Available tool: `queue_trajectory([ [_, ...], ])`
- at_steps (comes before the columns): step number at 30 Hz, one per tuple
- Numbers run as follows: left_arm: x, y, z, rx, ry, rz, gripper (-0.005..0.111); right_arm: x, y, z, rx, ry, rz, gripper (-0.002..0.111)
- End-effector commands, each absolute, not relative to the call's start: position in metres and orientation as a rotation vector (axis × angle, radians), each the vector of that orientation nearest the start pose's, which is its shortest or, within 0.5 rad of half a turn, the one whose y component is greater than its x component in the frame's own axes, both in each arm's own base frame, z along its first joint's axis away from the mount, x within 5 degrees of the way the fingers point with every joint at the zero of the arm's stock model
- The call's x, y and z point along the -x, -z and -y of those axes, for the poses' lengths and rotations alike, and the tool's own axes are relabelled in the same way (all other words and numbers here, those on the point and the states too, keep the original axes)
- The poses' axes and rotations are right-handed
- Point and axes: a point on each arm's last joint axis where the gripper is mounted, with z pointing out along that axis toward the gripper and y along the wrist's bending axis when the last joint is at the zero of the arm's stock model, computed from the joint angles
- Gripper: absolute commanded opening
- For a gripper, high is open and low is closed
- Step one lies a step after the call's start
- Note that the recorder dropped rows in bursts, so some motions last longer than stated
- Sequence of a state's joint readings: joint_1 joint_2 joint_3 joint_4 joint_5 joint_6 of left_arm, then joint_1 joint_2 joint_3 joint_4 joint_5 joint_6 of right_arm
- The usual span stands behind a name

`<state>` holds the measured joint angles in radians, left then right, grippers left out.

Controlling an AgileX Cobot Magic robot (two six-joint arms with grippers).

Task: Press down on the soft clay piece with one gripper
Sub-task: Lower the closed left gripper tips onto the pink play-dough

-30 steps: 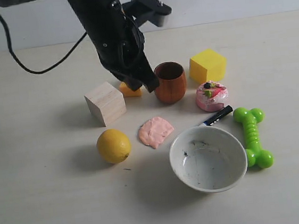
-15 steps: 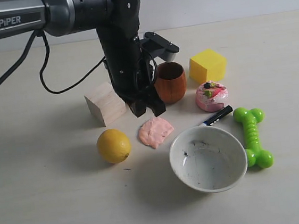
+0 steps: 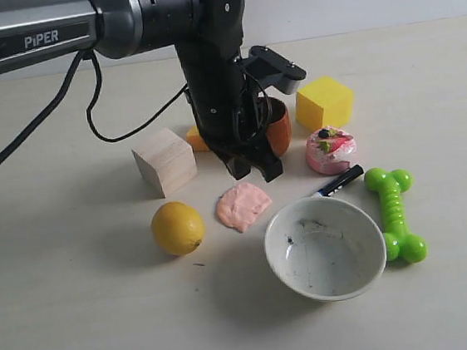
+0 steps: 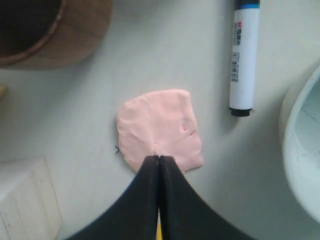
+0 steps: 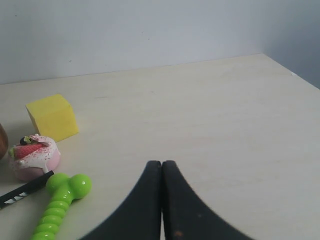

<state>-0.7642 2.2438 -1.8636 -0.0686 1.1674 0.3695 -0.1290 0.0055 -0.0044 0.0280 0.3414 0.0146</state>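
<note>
Fingers of my left gripper (image 3: 254, 171) are pressed together, tips over the far edge of the soft clay piece (image 3: 242, 205), which lies between lemon (image 3: 177, 228) and bowl (image 3: 325, 247); contact I can't judge. The arm hides most of the wooden cup (image 3: 281, 132). My right gripper (image 5: 161, 167) is likewise closed.

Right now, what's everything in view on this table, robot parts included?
soft clay piece: one, pale pink, centre
lemon: one, yellow, left of clay
wooden block: one, pale, behind lemon
small block: one, orange, beside wooden block
cup: one, brown, back centre
cube: one, yellow, back right
toy cake: one, pink, beside cup
marker: one, black-white, by bowl
bone toy: one, green, far right
bowl: one, white, front
left gripper: one, black, shut, over clay's edge
right gripper: one, black, shut
</note>
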Motion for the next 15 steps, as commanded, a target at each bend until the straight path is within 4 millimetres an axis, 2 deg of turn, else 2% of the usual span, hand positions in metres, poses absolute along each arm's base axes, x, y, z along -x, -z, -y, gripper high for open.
queue_trajectory([
  [1,-0.330,-0.180,0.327,-1.603,0.122,-2.568,0.000,-0.053,-0.183,0.006,-0.144,0.055,-1.813,0.000],
  [15,-0.332,-0.153,0.329,-1.625,0.109,-2.616,0.000,-0.053,-0.183,0.006,-0.143,0.056,-1.813,0.000],
])
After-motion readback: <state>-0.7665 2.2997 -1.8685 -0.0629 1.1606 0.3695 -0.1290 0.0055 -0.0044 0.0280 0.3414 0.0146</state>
